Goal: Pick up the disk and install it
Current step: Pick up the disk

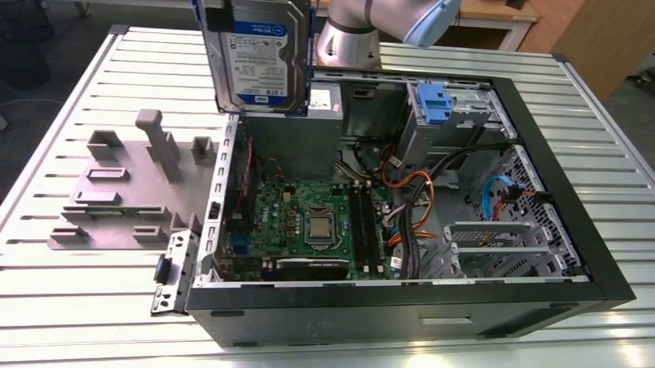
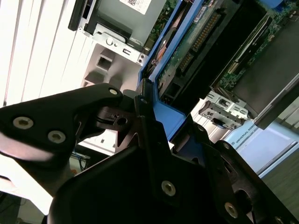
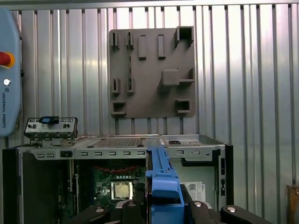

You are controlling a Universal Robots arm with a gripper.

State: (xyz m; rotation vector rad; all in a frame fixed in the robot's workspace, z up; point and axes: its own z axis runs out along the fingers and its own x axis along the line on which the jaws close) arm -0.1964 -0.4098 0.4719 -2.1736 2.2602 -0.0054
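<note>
- One disk (image 1: 256, 57) hangs in the air above the open case (image 1: 573, 230), over its back corner on the exterior view's left. It stands on edge with the label facing the exterior camera and touches nothing below it.
- Both fingers (image 3: 201, 209) of the claw (image 3: 163, 207) are closed onto the disk's blue frame (image 3: 163, 184), one on each side in the first wrist view. The claw has the disk, but by its plastic edging rather than its metal body.
- We judge slipping to be the first risk. The frame looks smooth and the disk dense, so a jolt could let it twist or slide between the fingers. It would then drop onto the board (image 1: 307, 218).
- We judge snagging to be the second. Orange and black cables (image 1: 409, 184) loop across the middle of the case, and a low or skewed path could catch them.
- We judge jamming to be the third. The slotted metal bay at the case's near right looks narrow, and a tilted disk could bind against the bay's walls or strike the case rim.
- As for looks, the disk is a flat silver rectangle with a white-and-blue label and a blue frame along its edges.
- A grey fixture (image 1: 133, 192) lies on the slatted surface (image 1: 82, 307), just beside the case on the exterior view's left.
</note>
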